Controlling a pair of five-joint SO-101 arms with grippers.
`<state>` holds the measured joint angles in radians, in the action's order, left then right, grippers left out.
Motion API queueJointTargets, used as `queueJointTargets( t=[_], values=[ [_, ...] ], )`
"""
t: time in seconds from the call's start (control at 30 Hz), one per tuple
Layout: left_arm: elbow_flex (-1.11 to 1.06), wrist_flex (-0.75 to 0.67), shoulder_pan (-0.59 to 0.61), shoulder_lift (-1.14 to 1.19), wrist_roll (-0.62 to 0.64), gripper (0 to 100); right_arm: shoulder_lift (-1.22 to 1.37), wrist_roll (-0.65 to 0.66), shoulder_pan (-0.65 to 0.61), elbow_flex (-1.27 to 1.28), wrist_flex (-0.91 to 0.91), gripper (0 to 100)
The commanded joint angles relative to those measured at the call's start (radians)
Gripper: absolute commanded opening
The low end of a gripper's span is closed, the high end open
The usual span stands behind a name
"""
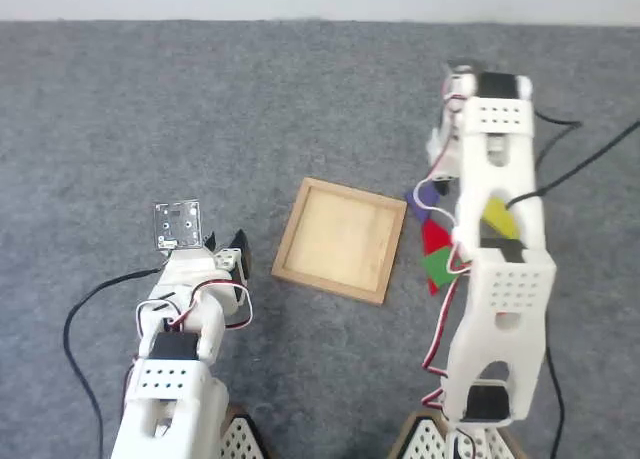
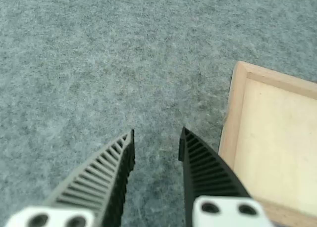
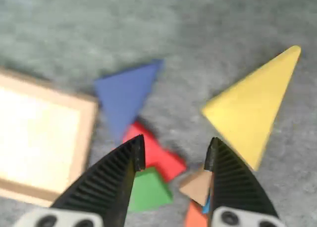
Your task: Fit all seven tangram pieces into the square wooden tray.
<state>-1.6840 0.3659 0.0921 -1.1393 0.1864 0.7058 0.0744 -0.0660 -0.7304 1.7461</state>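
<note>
The right gripper (image 3: pixel 176 150) hangs over the loose pieces, jaws moderately parted and empty. The left gripper (image 2: pixel 156 140), likewise parted and empty, sits over grey mat (image 2: pixel 99 64) just left of the tray. The wooden tray (image 1: pixel 290 229) lies between the arms, its floor bare. To its right lie the yellow triangle (image 3: pixel 252 106), blue triangle (image 3: pixel 126 91), red piece (image 3: pixel 158 158), green piece (image 3: pixel 148 190), and nearer, a tan piece (image 3: pixel 195 185) and an orange piece (image 3: pixel 195 217).

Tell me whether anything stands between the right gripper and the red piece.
Nothing visible does. The right gripper hangs open over the red piece, which lies uncovered; the blue piece and green piece lie at its edges.
</note>
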Motion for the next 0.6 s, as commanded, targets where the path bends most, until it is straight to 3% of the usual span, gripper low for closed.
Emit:
queueJointTargets(
  t=[0.0, 0.13, 0.27, 0.4, 0.57],
  values=[
    [0.012, 0.003, 0.006, -0.014, 0.009, 15, -0.082, -0.012, -0.116, -0.041, 0.047, 19.4],
    [0.012, 0.003, 0.006, -0.014, 0.009, 15, -0.09, -0.031, -0.147, -0.041, 0.048, 19.4],
    [0.012, 0.005, 0.006, -0.014, 0.009, 15, -0.094, 0.064, 0.004, -0.046, 0.033, 20.0],
    [0.012, 0.005, 0.006, -0.014, 0.009, 15, -0.074, 0.092, 0.127, -0.041, -0.008, 29.6],
    [0.012, 0.005, 0.006, -0.014, 0.009, 15, 0.044, 0.029, 0.133, -0.041, -0.061, 36.5]
  ],
)
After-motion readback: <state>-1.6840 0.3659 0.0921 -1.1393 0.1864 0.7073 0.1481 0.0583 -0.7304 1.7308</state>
